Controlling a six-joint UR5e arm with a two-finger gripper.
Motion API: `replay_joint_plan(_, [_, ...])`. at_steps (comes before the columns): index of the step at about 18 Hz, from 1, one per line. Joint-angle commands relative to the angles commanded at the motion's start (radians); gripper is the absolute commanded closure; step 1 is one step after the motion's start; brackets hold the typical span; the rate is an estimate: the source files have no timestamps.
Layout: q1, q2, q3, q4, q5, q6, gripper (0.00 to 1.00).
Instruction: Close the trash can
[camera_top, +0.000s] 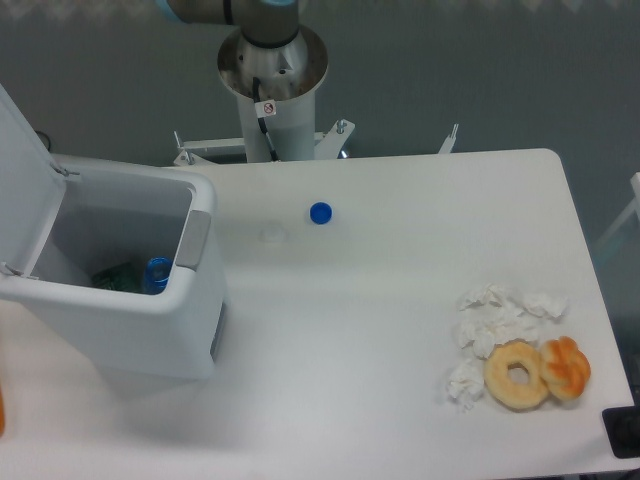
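Trash can (120, 290) sat at the table's (380, 330) left end, lid (25, 170) swung up and back on its hinge, so I judged closing not yet begun. I could see only the arm's base (272, 70); the jaws were out of frame.

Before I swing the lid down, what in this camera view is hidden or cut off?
- Gripper: out of frame; only the arm base shows, cut by the top edge.
- Trash can lid: cropped by the left edge.
- Bin contents: partly hidden by the front wall.
- Orange object: cut off at left.
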Motion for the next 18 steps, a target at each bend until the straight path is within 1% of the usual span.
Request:
replay_joint_plan(5, [0.002, 0.000, 0.003, 0.000, 0.029, 0.026, 0.00])
replay_joint_plan(9, [0.009, 0.003, -0.001, -0.003, 0.113, 0.052, 0.00])
replay_joint_plan(18, [0.116, 0.006, -0.009, -0.005, 0.126, 0.054, 0.00])
